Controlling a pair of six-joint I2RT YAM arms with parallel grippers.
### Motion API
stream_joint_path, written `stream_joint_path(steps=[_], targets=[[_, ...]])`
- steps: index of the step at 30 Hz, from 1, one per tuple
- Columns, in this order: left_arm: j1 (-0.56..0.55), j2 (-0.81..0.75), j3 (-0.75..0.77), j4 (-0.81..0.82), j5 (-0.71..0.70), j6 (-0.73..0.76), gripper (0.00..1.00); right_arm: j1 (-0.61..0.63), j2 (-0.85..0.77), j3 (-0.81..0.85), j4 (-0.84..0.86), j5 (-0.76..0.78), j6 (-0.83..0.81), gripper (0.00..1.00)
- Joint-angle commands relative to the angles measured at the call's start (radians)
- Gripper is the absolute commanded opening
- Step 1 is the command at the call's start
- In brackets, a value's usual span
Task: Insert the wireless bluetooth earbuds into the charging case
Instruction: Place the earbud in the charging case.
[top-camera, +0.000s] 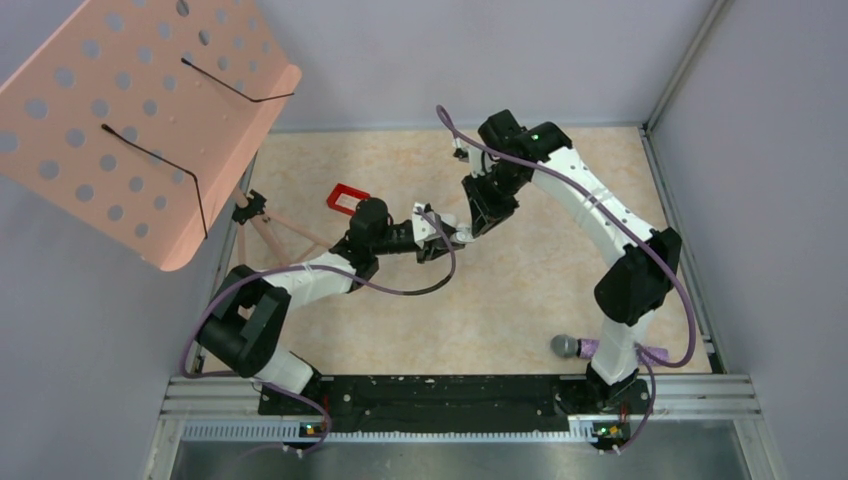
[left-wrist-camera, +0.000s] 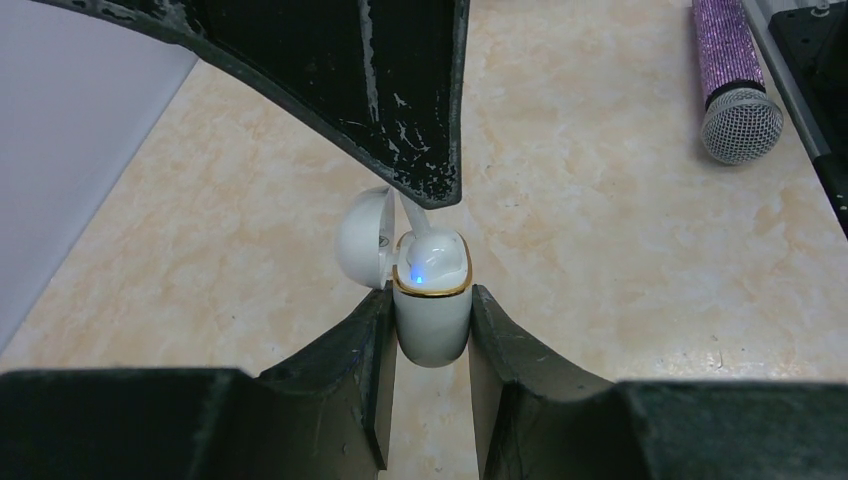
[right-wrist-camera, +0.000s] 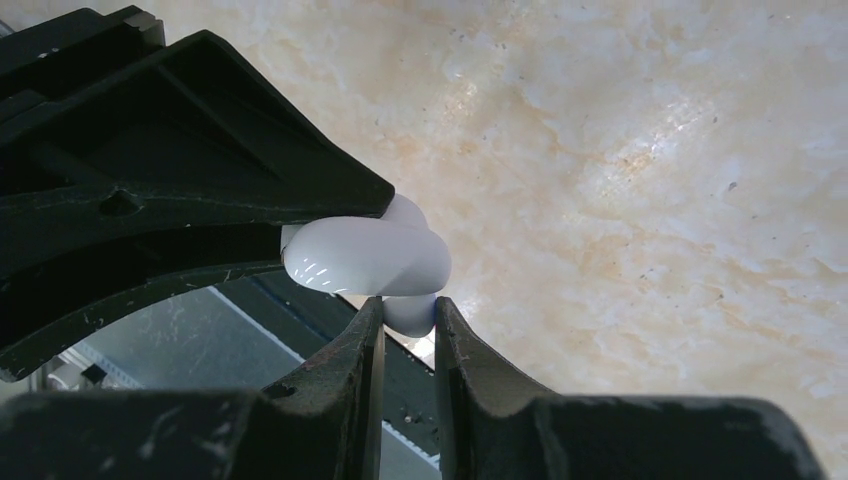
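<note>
My left gripper is shut on the body of a white charging case with a gold rim, held upright above the table. Its lid hangs open to the left and a blue light glows inside. My right gripper is shut on a white earbud just above the case mouth, and its stem reaches down toward the case. In the top view both grippers meet at mid table. No other earbuds are in view.
A purple glitter microphone lies by the right arm's base and also shows in the left wrist view. A pink perforated music stand overhangs the left side. A red frame-shaped object lies behind the left arm.
</note>
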Motion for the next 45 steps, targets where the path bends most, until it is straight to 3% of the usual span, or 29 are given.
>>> stream_joint_path(steps=[1,27,45], targets=[[-0.014,-0.010,0.009,0.176,0.017,-0.082,0.00,0.024,0.011,0.038,0.055,0.057,-0.012,0.00],[-0.012,-0.007,-0.029,0.300,-0.011,-0.165,0.00,0.017,-0.003,0.065,0.051,0.146,-0.019,0.00],[-0.012,-0.006,-0.057,0.387,-0.027,-0.125,0.00,-0.040,0.008,0.059,0.060,-0.033,-0.028,0.00]])
